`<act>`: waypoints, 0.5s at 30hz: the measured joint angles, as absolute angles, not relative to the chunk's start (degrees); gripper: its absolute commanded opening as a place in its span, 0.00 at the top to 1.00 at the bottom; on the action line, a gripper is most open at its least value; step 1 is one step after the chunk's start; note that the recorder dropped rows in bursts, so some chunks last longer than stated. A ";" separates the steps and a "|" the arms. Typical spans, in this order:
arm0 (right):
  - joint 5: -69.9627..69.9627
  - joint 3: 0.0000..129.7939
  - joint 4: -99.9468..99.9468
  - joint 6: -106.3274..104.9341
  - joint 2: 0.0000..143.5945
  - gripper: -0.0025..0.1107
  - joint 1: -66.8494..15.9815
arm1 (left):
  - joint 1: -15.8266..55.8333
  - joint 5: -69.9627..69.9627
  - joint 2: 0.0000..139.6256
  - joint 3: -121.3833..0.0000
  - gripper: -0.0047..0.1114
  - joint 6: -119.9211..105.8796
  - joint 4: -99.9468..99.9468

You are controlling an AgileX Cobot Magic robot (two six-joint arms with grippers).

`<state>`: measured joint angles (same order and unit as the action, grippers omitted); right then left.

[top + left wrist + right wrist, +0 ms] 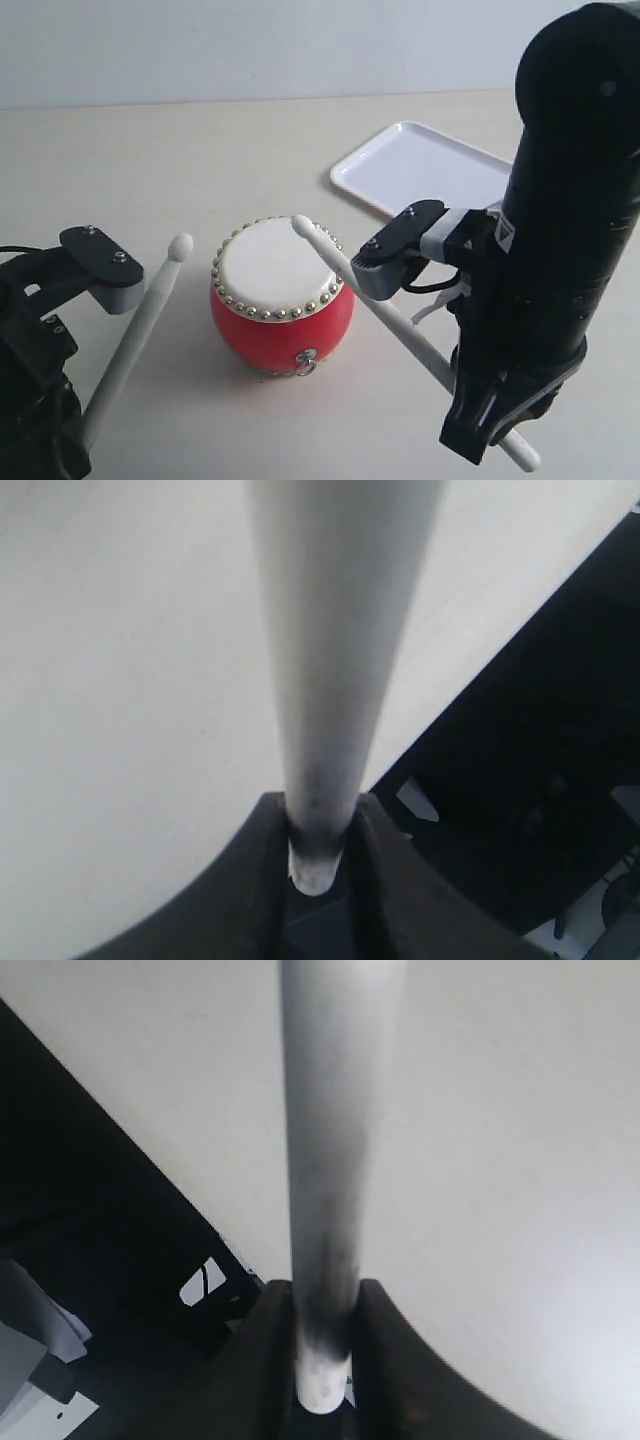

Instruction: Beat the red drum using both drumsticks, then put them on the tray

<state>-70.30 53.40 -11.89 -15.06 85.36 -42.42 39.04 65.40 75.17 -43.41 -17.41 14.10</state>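
The red drum (281,305) stands upright in the middle of the table, cream skin up. My left gripper (82,438) (318,852) is shut on one drumstick (140,325) (335,660), whose rounded tip hangs in the air left of the drum, apart from it. In my right gripper (487,420) (322,1345), also shut, the other drumstick (385,315) (335,1140) slants toward the drum, its tip over the far edge of the skin. Whether that tip touches the skin I cannot tell. The white tray (425,165) lies behind the drum to the right, with nothing on it.
The right arm's black body (570,230) rises in front of the tray's right part. A dark camera bracket (100,265) of the left arm juts out left of the drum. Pale tabletop (200,150) surrounds the drum.
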 measured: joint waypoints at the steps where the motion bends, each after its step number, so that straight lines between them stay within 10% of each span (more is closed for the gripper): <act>1: -70.30 53.40 -11.89 -15.06 84.99 0.98 -42.42 | 39.04 65.01 75.17 -43.11 0.96 -17.41 14.10; 15: -70.20 53.40 -11.89 -14.85 89.66 0.98 -42.42 | 39.04 58.41 75.39 -42.86 0.96 -17.41 14.13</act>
